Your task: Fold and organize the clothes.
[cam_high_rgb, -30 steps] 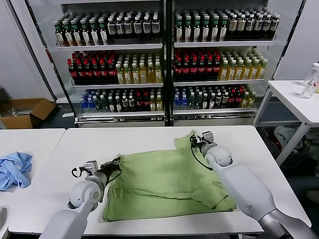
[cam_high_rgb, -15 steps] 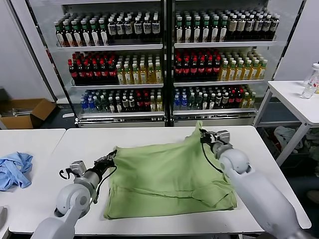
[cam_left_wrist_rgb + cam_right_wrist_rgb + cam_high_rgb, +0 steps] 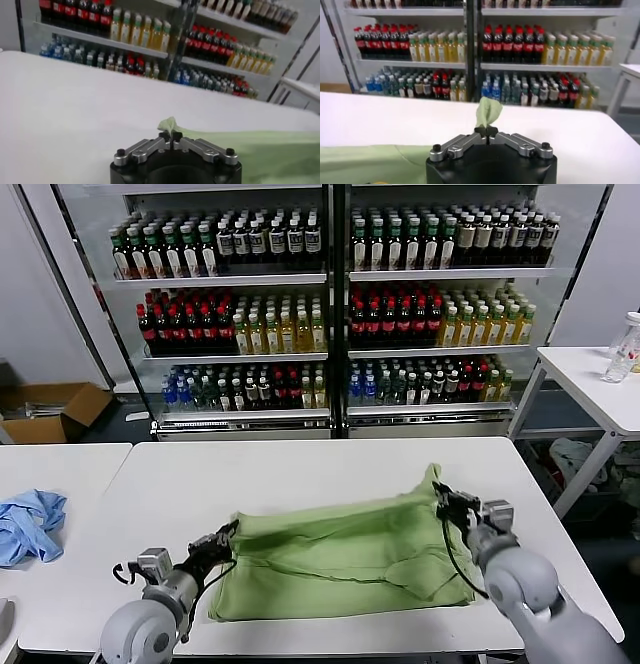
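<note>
Left pincer (image 3: 228, 533) clamped tight on the left edge of the light green shirt (image 3: 345, 559); right pincer (image 3: 441, 496) clamped on its far right corner, which pokes up in a soft peak. Fabric thin, wrinkled, far edge held up off the white desk (image 3: 300, 464), only the near part lying on it. Behind the shirt, glass-door cooler shelves (image 3: 330, 314) packed with bottles.

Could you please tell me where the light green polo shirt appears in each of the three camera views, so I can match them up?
Head view: the polo shirt lies partly on the white table, centre foreground, between both grippers.
Left wrist view: its edge is pinched in the left gripper, cloth trailing off to one side.
Right wrist view: a tuft stands up from the right gripper, more cloth at the lower corner.
Shared landmark: the bottle shelves behind.
</note>
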